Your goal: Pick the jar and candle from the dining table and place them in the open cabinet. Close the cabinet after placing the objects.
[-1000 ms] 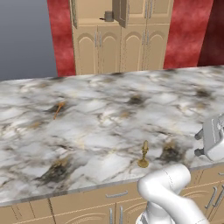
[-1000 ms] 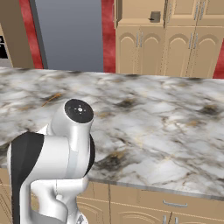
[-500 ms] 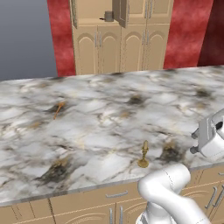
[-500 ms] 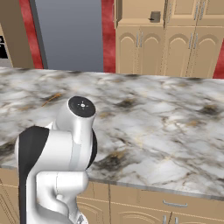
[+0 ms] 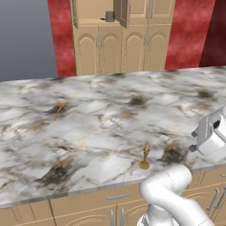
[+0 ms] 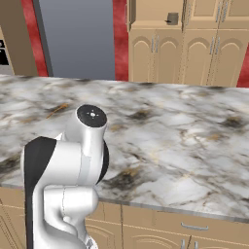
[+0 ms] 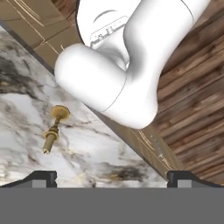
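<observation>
With our fingers (image 7: 111, 177) spread wide and empty, the candle (image 7: 54, 128) stands well off their left tip, so a misaligned approach could topple it.

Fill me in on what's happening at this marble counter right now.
The robot's end effector is open and holds nothing, looking down at the candle, which stands upright near the front edge of the dining table. The jar already sits in the open cabinet behind the table. The candle remains to be moved, and the cabinet door isn't shut yet.
</observation>
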Motion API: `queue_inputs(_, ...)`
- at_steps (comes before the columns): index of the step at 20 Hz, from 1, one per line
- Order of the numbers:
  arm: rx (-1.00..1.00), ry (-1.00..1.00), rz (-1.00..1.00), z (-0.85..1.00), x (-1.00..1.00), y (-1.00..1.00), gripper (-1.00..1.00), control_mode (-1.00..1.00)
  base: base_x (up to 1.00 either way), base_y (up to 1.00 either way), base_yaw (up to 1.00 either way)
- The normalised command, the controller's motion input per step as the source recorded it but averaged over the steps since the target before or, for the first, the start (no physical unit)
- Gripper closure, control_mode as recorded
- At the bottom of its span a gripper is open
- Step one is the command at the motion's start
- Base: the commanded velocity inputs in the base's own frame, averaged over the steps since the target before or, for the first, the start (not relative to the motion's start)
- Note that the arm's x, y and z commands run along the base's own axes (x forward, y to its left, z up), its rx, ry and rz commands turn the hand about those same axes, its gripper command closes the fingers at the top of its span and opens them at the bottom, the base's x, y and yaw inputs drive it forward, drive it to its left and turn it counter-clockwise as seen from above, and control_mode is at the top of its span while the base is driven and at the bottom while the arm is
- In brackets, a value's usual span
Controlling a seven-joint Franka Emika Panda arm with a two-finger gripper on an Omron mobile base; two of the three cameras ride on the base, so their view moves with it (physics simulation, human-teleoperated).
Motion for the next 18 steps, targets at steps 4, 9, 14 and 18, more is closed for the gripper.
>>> queue_inputs(4,0.08,-0.3,0.21,-0.57,0.1,-0.37,-1.0,-1.0,0.0,0.0,0.0)
queue_inputs(9,0.1,-0.24,0.33,-0.56,0.35,-0.38,-1.0,-1.0,0.0,0.0,0.0)
queue_inputs(14,0.11,-0.24,0.38,-0.61,0.49,-0.32,-1.0,-1.0,0.0,0.0,0.0)
queue_inputs(18,0.09,-0.25,0.36,-0.72,0.38,-0.14,-1.0,-1.0,0.0,0.0,0.0)
